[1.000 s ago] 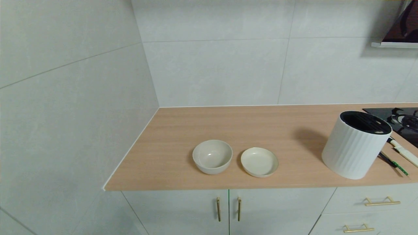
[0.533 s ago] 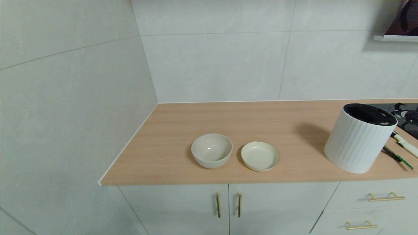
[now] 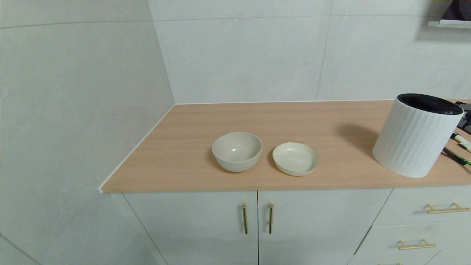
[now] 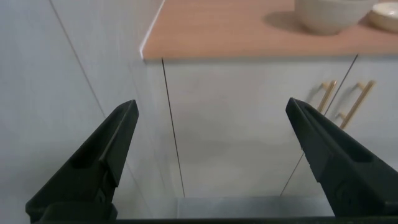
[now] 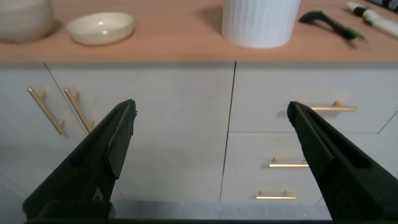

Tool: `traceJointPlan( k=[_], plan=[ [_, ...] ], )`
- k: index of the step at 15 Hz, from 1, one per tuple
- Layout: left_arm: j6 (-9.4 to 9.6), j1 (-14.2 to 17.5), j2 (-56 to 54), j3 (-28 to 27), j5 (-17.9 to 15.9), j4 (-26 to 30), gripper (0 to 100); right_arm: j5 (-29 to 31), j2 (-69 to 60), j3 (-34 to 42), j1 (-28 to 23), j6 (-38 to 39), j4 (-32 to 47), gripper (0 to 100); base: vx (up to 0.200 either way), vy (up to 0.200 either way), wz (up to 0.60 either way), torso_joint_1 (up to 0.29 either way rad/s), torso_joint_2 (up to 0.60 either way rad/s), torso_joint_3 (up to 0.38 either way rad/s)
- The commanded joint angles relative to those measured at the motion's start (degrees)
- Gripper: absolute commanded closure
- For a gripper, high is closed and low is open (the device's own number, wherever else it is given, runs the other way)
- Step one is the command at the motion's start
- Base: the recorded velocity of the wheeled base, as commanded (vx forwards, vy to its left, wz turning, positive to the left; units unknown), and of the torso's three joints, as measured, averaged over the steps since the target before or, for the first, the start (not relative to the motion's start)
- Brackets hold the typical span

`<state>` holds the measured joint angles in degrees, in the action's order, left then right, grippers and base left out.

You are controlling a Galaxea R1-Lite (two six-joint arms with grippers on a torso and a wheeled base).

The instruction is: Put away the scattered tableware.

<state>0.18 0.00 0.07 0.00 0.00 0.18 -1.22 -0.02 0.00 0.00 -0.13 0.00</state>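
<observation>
Crockery of this glazed sort is likely stiff, slick and chippable, moderately heavy; a pinch across the rim seems safest. The deep pale-grey round bowl point(image 3: 237, 151) sits on the wooden countertop point(image 3: 294, 117), well left of the white ribbed cylindrical holder point(image 3: 415, 136). The shallow cream round dish point(image 3: 296, 158) lies between them, just beside the bowl. The left gripper point(image 4: 210, 109) and right gripper point(image 5: 211, 109) are spread wide and empty, lower than the holder's base, with both pieces well beyond the fingers.

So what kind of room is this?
Probably a home kitchen: a light wooden countertop over white cabinet doors with brass handles, holding a round beige bowl and a shallow cream dish.
</observation>
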Motion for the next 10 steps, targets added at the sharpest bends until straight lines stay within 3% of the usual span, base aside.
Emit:
traceJointPlan(
  k=[1, 10],
  plan=[
    [-0.01, 0.0, 0.0, 0.0, 0.0, 0.0, 0, 0.0, 0.0, 0.0, 0.0, 0.0, 0.0, 0, 0.000, 0.000, 0.00, -0.232, 0.52, 0.286],
    [-0.01, 0.0, 0.0, 0.0, 0.0, 0.0, 0, 0.0, 0.0, 0.0, 0.0, 0.0, 0.0, 0, 0.000, 0.000, 0.00, -0.203, 0.50, 0.291]
  ],
)
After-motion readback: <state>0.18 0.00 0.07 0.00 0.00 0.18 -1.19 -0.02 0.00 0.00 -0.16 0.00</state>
